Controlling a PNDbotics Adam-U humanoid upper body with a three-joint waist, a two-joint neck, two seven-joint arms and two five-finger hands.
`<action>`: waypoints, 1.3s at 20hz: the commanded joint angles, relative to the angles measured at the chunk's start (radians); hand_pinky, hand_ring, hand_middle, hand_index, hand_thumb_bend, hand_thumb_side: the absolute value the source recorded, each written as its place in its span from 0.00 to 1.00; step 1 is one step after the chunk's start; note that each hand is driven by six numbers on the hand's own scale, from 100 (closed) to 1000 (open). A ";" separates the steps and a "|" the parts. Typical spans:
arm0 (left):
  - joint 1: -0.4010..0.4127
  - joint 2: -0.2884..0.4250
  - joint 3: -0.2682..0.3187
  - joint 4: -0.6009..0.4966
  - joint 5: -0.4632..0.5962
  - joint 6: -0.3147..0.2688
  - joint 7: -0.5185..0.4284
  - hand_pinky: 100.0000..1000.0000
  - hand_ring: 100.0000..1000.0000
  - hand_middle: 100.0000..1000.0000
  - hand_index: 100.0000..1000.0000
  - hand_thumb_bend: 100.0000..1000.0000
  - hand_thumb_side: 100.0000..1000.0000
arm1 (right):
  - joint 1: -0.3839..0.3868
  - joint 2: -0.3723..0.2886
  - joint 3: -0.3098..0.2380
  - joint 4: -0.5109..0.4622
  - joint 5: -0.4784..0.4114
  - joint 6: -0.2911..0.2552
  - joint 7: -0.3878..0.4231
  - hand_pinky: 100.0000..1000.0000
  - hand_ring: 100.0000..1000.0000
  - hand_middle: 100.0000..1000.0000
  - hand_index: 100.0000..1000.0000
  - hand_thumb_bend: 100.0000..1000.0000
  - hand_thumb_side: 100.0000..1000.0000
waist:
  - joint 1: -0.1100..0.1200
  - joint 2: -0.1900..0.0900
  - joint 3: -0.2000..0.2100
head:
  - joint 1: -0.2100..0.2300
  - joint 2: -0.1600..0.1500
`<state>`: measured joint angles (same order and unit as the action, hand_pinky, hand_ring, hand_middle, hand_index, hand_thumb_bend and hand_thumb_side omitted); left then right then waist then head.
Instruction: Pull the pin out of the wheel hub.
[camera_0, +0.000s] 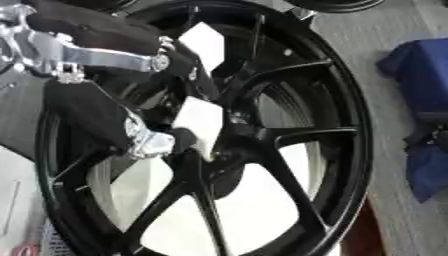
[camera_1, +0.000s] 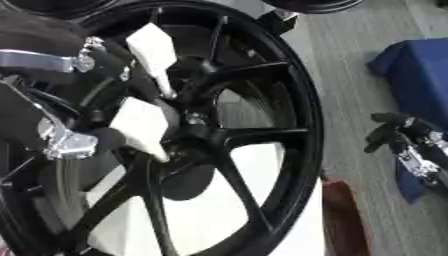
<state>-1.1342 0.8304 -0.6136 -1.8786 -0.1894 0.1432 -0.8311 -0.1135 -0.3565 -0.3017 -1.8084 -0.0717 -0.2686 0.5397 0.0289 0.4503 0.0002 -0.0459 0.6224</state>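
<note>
A black spoked wheel (camera_0: 337, 150) fills both views, its hub (camera_1: 188, 137) near the middle. My left hand (camera_0: 96, 107) comes in from the upper left and lies over the spokes. Two white blocks with stems stand near the hub, apart from each other. A small pale round spot (camera_1: 194, 119), possibly the pin, shows at the hub just beside the lower white block; nothing is plainly held between the fingers. My right hand (camera_1: 395, 134) hangs at the right edge of the right eye view, away from the wheel, fingers relaxed and empty.
A blue cloth-like object (camera_0: 422, 70) lies to the right of the wheel on the grey surface (camera_1: 350, 75). A reddish-brown object (camera_1: 343, 217) stands by the wheel's lower right rim. Part of another dark rim (camera_1: 313, 4) shows at the top.
</note>
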 joint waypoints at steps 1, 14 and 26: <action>-0.013 0.002 0.003 0.026 -0.015 -0.011 0.000 0.86 0.86 0.77 0.90 0.10 0.66 | -0.003 -0.013 -0.004 -0.009 0.005 -0.006 0.001 0.73 0.54 0.53 0.82 0.00 0.67 | -0.003 -0.018 -0.002 | 0.003 -0.015; -0.013 -0.022 -0.011 0.064 -0.009 -0.053 -0.044 0.84 0.81 0.72 0.85 0.11 0.72 | -0.003 -0.008 -0.003 -0.006 0.012 -0.007 0.002 0.73 0.54 0.53 0.82 0.00 0.67 | -0.006 -0.014 -0.002 | 0.007 -0.019; -0.017 -0.027 -0.017 0.058 0.028 -0.085 -0.008 0.82 0.76 0.63 0.81 0.13 0.73 | -0.005 -0.006 -0.002 -0.004 0.024 -0.002 0.002 0.72 0.53 0.53 0.82 0.00 0.66 | -0.005 -0.008 -0.001 | 0.008 -0.022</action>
<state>-1.1339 0.7981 -0.6379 -1.8109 -0.1663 0.0616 -0.8372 -0.1140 -0.3479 -0.3014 -1.8022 -0.0506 -0.2705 0.5424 0.0276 0.4620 0.0002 -0.0405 0.6136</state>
